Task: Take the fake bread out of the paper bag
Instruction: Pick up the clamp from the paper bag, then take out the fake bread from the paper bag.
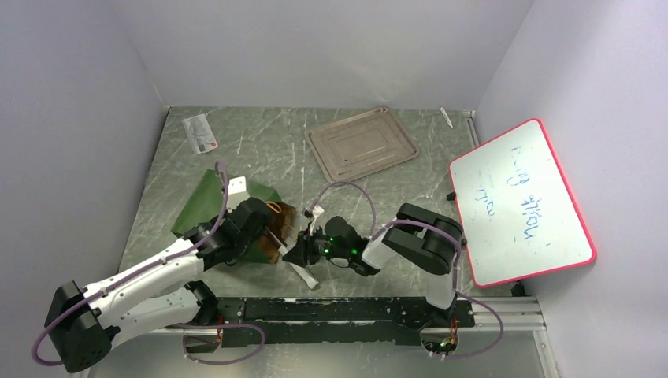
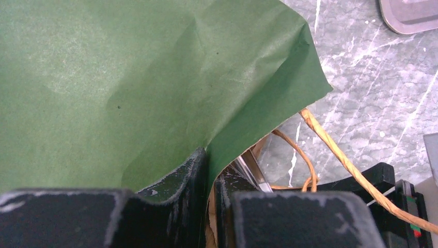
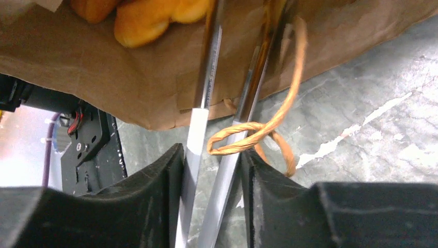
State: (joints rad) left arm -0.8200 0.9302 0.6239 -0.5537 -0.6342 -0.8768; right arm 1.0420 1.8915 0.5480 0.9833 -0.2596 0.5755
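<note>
The dark green paper bag point(image 1: 206, 206) lies on its side at the left, its brown mouth facing right. My left gripper point(image 1: 272, 235) is shut on the bag's upper mouth edge; the left wrist view shows the green paper point(image 2: 129, 77) pinched between its jaws point(image 2: 212, 173). My right gripper point(image 1: 306, 250) is closing on metal tongs point(image 3: 204, 93), whose two blades reach into the bag's kraft inside point(image 3: 103, 77). Orange-golden fake bread point(image 3: 155, 18) shows deep in the bag beside the tong tips. A tan cord handle point(image 3: 258, 132) loops over the tongs.
A flat grey metal tray point(image 1: 362, 144) lies at the back centre. A red-framed whiteboard point(image 1: 520, 201) leans at the right. A small card point(image 1: 200, 132) lies at the back left and a white pen point(image 1: 447, 116) at the back right.
</note>
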